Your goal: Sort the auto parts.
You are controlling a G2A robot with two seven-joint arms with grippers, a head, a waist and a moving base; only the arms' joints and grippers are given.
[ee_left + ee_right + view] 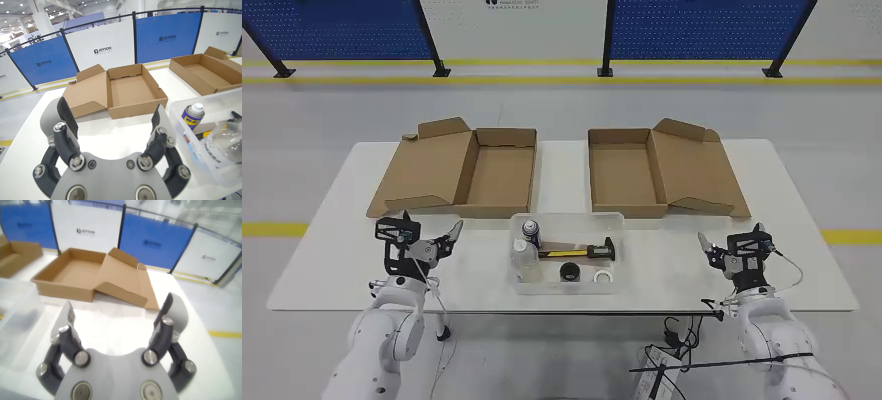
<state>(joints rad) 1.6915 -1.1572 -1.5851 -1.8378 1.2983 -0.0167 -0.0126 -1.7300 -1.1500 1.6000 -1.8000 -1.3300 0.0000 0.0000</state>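
Taking the white rectangular table (562,165) as a dial in the top view, with 12 o'clock at the far edge, a clear plastic bin (567,216) sits at 6 o'clock near the front edge and holds the auto parts. Inside it, a blue-and-yellow spray can with a white cap (531,230) stands upright in the 10 o'clock corner. A crinkled clear plastic item (523,252) lies just beside the can toward 6 o'clock, a slim black-and-yellow tool (579,251) lies across the middle, and a small white piece (603,279) rests near the 4 o'clock corner. An open brown cardboard box with its lid folded outward (497,175) lies at 10 o'clock, and a second open brown cardboard box of the same kind (622,178) lies at 2 o'clock; both trays show bare bottoms. The left gripper (110,103) hangs over the table at 8 o'clock, beside the bin, its jaws spread wide with nothing between them. The right gripper (119,298) hangs at 4 o'clock, also spread wide and holding nothing.
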